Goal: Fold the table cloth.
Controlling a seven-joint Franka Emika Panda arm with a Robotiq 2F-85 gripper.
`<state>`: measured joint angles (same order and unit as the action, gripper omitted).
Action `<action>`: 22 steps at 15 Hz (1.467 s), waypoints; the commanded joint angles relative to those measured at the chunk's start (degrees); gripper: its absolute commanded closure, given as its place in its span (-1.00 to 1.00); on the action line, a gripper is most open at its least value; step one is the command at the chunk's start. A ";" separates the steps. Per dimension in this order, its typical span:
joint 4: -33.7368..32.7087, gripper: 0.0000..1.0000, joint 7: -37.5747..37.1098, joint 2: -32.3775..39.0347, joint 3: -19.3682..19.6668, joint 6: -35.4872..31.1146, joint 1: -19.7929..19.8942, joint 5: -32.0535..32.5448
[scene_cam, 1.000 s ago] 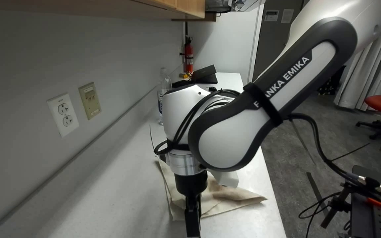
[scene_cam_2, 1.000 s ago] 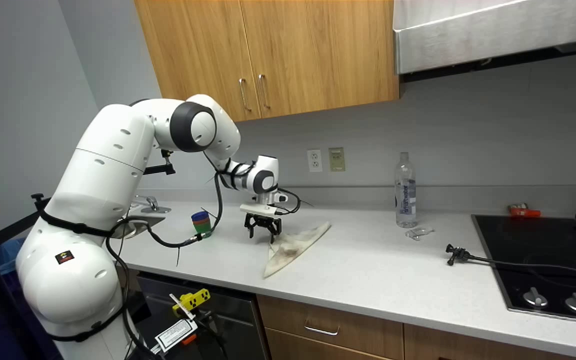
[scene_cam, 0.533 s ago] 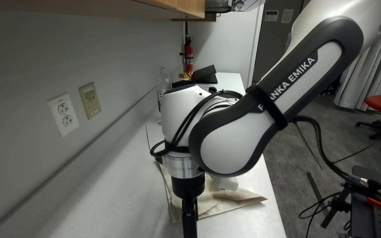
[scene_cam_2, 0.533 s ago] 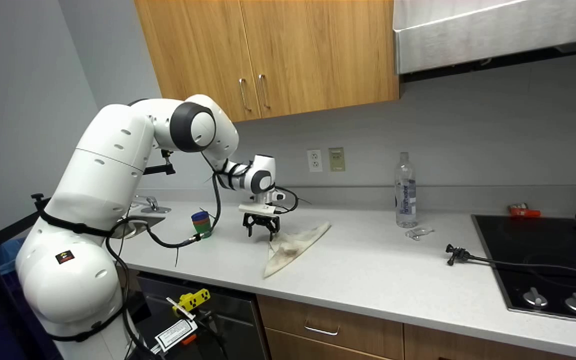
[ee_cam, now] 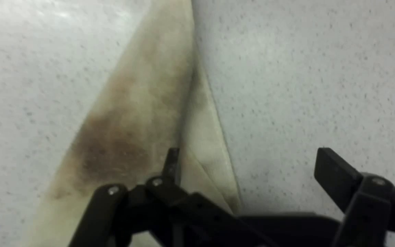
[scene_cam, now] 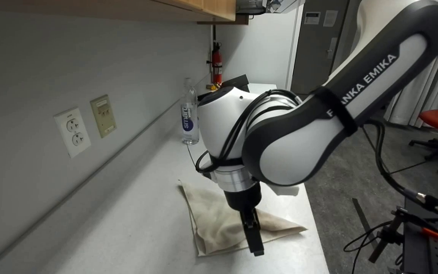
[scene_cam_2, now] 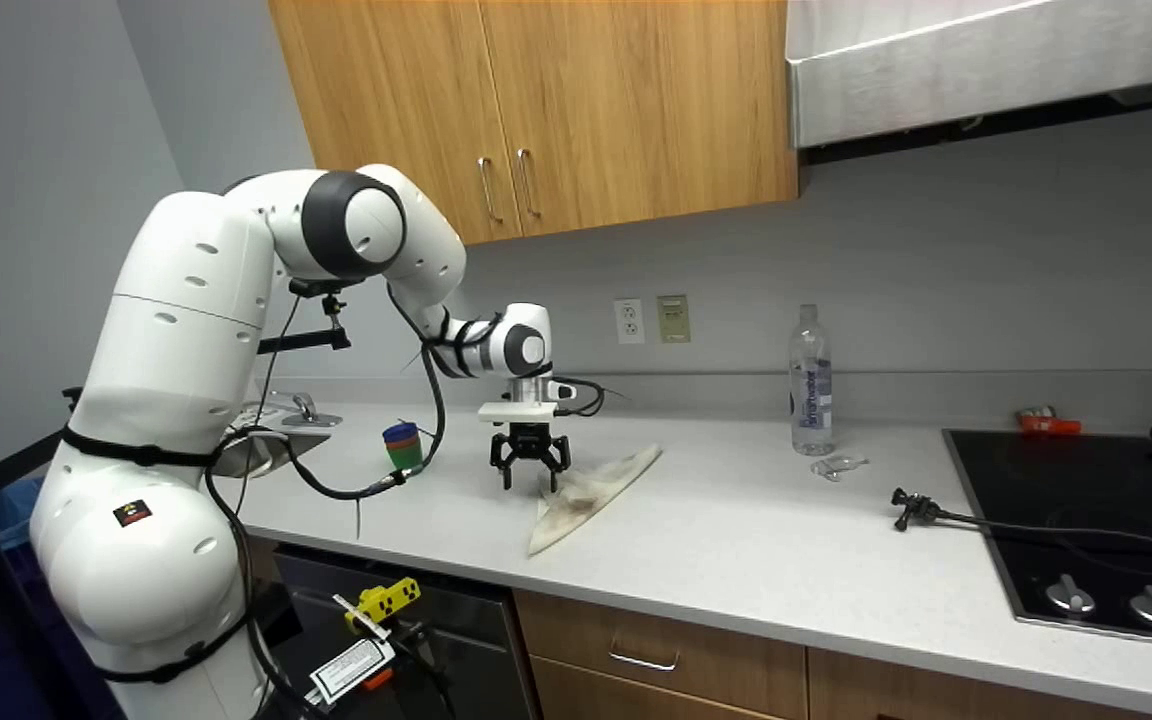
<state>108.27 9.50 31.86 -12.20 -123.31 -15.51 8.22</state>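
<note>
The table cloth (scene_cam: pixel 213 224) is a thin beige fabric with brownish stains. It lies on the counter, folded over into a rough triangle with layered edges, and also shows in an exterior view (scene_cam_2: pixel 586 495). In the wrist view, the cloth (ee_cam: pixel 139 103) has a dark stain and a fold line along its right side. My gripper (scene_cam_2: pixel 530 487) points down at the cloth's near-sink side, open and empty. In the wrist view, the gripper (ee_cam: pixel 249 151) has its left finger over the cloth by the fold and its right finger over bare counter. Whether the left fingertip touches the cloth cannot be told.
A clear bottle (scene_cam_2: pixel 812 390) stands near the wall, with a small clear plastic piece (scene_cam_2: pixel 836 466) beside it. Stacked coloured cups (scene_cam_2: pixel 403 447) stand between the sink (scene_cam_2: pixel 276 455) and the gripper. A cooktop (scene_cam_2: pixel 1086 520) and a black cable mount (scene_cam_2: pixel 921 507) are farther along the counter (scene_cam_2: pixel 736 560).
My gripper has moved away from the wall toward the counter's front edge, still open. The cloth lies as before. A person's hand at the edge of an exterior view is gone.
</note>
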 commanded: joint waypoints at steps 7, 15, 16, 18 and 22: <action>15.67 -1.00 -1.81 -15.16 3.28 -0.02 4.06 1.47; 23.80 -1.00 -0.28 -16.10 3.34 -16.70 8.25 -3.09; 24.43 -1.00 0.11 -15.97 3.14 -18.24 8.41 -3.97; 25.77 -1.00 0.44 -16.21 2.93 -20.16 8.34 -4.79; 23.59 -1.00 -1.00 -14.41 3.64 -18.04 7.55 -3.27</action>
<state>131.95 8.52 17.45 -8.45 -141.51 -8.06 4.93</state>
